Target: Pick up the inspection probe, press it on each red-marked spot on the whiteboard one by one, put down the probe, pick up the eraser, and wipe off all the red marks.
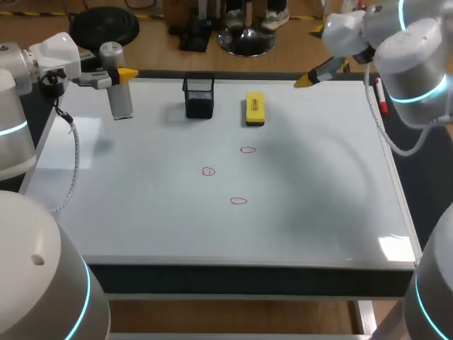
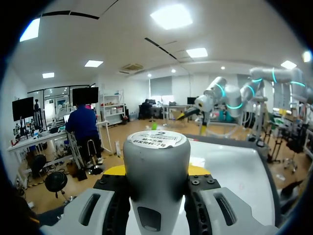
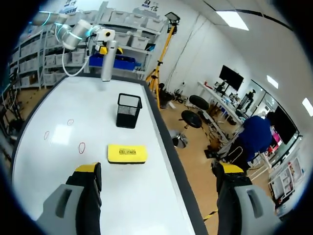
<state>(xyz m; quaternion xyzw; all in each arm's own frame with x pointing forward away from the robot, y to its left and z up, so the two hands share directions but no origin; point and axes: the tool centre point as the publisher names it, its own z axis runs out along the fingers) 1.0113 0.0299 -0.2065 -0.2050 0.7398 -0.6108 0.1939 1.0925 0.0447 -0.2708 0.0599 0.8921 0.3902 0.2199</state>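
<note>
The inspection probe (image 1: 122,103), a grey cylinder, hangs upright over the whiteboard's (image 1: 141,205) far left corner with my left gripper (image 1: 120,74) shut on it. In the left wrist view the probe (image 2: 156,147) fills the space between the fingers of the left gripper (image 2: 156,172). Three red marks (image 1: 247,149) (image 1: 208,171) (image 1: 239,201) sit mid-board. The yellow eraser (image 1: 255,108) lies flat at the back. My right gripper (image 1: 306,80) hovers open and empty over the far right edge; from the right gripper (image 3: 159,169) the eraser (image 3: 127,153) is just ahead.
A black mesh cup (image 1: 199,97) stands at the back, between the probe and the eraser, and shows beyond the eraser in the right wrist view as the mesh cup (image 3: 128,110). A red marker (image 1: 381,95) lies along the board's right edge.
</note>
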